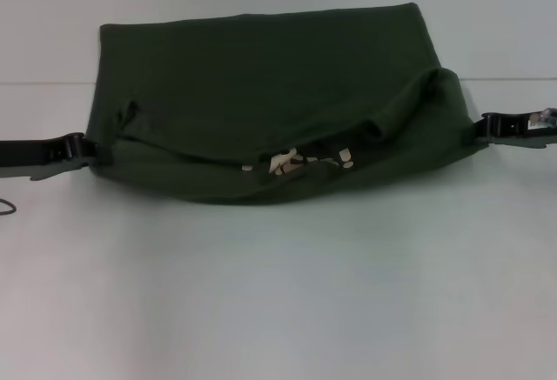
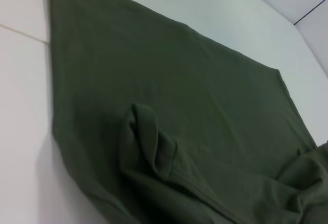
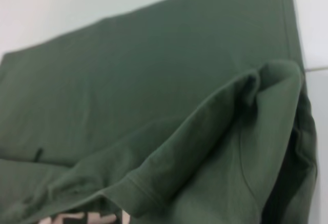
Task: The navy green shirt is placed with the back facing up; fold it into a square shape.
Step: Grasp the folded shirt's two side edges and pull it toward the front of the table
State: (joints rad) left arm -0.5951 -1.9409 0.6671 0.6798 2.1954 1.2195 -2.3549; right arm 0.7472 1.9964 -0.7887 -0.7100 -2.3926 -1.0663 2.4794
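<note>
The navy green shirt (image 1: 261, 84) lies across the far half of the white table, its near part doubled over into a sagging flap. Pale markings (image 1: 287, 161) show under the flap's edge. My left gripper (image 1: 84, 150) is at the shirt's left end and my right gripper (image 1: 479, 128) at its right end. Each is shut on a pinch of fabric that draws to a point at its tips. The flap hangs between them, with its right corner bunched up higher. The left wrist view shows the shirt (image 2: 195, 111) with a small fold. The right wrist view shows the shirt's raised hem (image 3: 205, 147).
The white table (image 1: 278, 293) stretches in front of the shirt toward me. A seam line (image 1: 43, 83) crosses the table behind the shirt's left side. A thin dark cable (image 1: 7, 206) lies at the left edge.
</note>
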